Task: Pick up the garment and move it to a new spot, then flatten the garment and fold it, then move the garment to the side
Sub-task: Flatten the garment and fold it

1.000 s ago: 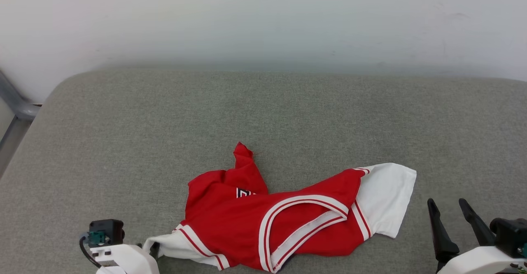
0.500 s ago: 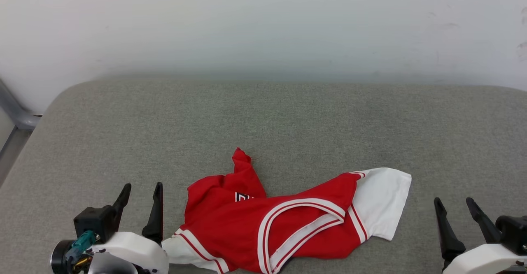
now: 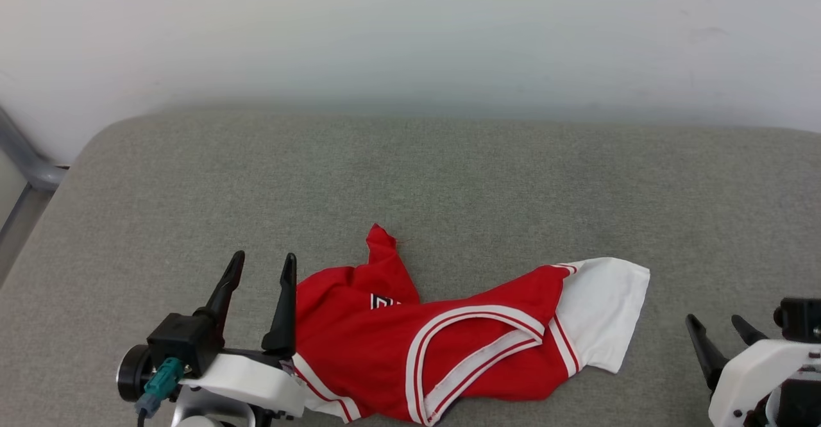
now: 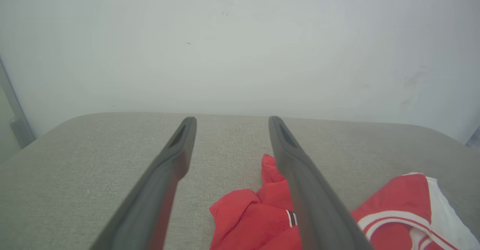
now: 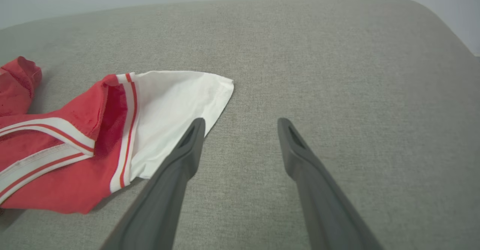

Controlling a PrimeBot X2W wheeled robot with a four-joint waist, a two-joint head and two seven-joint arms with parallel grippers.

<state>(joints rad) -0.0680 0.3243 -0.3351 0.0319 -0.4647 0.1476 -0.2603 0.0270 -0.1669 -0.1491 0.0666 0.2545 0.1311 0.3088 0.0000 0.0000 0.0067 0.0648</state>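
Head view: shows garment (image 3: 462, 343) crumpled on cushion (image 3: 449, 177), near front edge; left gripper (image 3: 265, 257) just beside its left end, fingers spread, empty; right gripper (image 3: 713, 319) apart on the right, likewise spread and empty. Left wrist view: shows red cloth behind right finger (image 4: 307, 190). Right wrist view: shows garment's white part by left finger (image 5: 176, 175).

Left gripper (image 3: 265, 257) — 2 long black tapering fingers (image 3: 283, 311), black block (image 3: 179, 343), white shell (image 3: 247, 382), teal plug (image 3: 160, 382); right gripper (image 3: 713, 318) seemingly alike.
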